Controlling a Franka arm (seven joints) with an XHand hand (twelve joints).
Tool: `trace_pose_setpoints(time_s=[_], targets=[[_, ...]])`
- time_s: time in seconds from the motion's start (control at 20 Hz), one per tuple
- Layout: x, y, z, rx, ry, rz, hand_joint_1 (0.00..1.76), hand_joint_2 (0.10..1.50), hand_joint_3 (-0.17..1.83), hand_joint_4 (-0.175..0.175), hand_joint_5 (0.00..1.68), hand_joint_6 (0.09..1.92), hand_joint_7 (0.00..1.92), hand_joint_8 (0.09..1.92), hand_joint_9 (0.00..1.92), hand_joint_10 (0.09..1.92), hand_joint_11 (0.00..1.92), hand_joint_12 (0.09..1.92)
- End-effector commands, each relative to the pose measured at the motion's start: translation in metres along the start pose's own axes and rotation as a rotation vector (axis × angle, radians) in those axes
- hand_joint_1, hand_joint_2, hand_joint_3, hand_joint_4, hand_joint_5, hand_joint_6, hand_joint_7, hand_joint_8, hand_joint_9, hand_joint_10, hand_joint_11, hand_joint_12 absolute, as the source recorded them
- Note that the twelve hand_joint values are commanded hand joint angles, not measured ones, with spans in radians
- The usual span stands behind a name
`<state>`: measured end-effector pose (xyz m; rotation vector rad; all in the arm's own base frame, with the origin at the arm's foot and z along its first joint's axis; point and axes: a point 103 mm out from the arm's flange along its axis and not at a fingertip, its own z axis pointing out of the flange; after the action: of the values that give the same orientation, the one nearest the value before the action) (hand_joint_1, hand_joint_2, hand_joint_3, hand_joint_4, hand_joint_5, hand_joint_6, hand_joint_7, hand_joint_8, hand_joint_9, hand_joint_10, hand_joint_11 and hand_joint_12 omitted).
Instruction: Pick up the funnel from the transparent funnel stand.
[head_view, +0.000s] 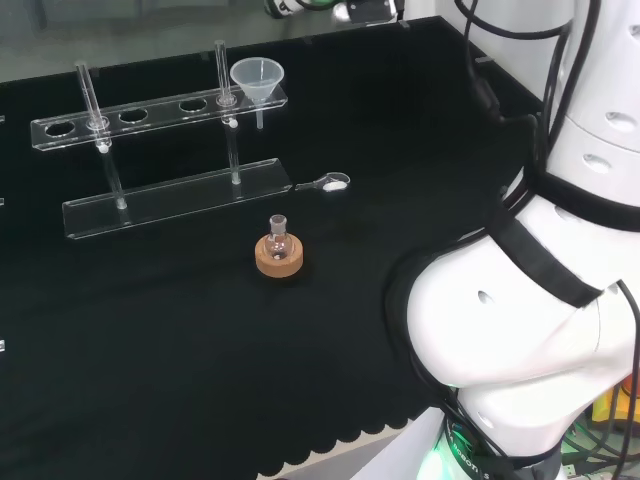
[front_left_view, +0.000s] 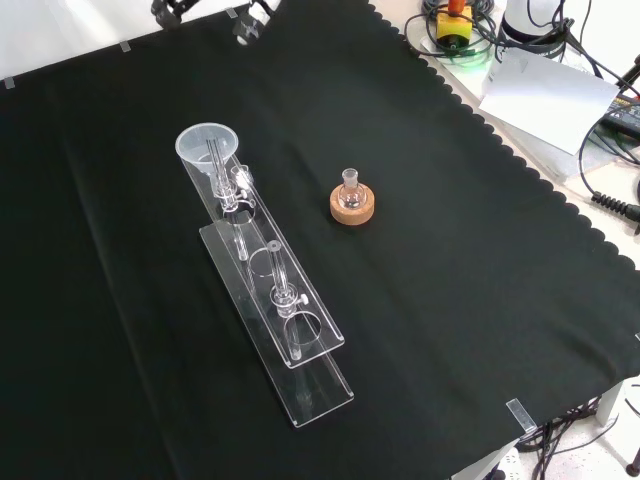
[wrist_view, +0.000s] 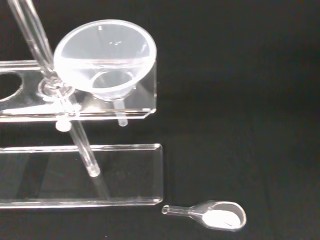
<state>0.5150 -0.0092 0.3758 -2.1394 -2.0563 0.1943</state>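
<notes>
Hand: cannot tell whether it is released, clenched or grasping anything.
Arm: the robot's large white links with black bands (head_view: 520, 330) stand at the right of the head view, well apart from the glassware.
Funnel: a clear, cone-shaped plastic funnel (head_view: 257, 80) (front_left_view: 207, 150) (wrist_view: 106, 57) sits upright in the end hole of the stand's upper shelf, its short stem pointing down through the hole. Nothing touches it.
Funnel stand: a transparent two-tier acrylic stand (head_view: 150, 112) (front_left_view: 300, 340) (wrist_view: 80, 175), with a long upper shelf pierced by a row of round holes, carried on two clear upright rods above a flat base plate. In the head view the funnel occupies the rightmost hole; in the front view it is at the far end of the stand.
Scoop: a small clear plastic scoop with white powder in its bowl (head_view: 331, 183) (wrist_view: 220, 216) lies flat on the cloth just beside the base plate's corner, below the funnel end.
Flask: a small clear round-bottomed glass flask (head_view: 279, 236) (front_left_view: 350, 186) stands upright in a cork ring stand (head_view: 279, 258) (front_left_view: 352, 206), apart from the funnel stand, nearer the arm in the head view.
Bench: black cloth with a scalloped edge (head_view: 160, 380) (front_left_view: 470, 250) covers the work surface.
</notes>
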Motion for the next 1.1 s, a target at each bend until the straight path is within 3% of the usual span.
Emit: trace_pose_setpoints(time_s=[0.05,0.7,1.1], targets=[[0.025,0.056,0.051,0.154,-0.017,-0.057,0.46,0.97,0.12,-0.056,0.26,0.09,0.03,0.64,0.28,0.73,0.13,1.44],[0.045,0.083,0.072,0.258,-0.069,-0.069,0.58,0.87,0.11,-0.07,0.2,0.09,0.0,0.67,0.27,0.77,0.25,1.46],[0.048,0.079,0.074,0.264,-0.093,-0.068,0.65,0.84,0.12,-0.081,0.16,0.09,0.0,0.65,0.26,0.8,0.33,1.46]])
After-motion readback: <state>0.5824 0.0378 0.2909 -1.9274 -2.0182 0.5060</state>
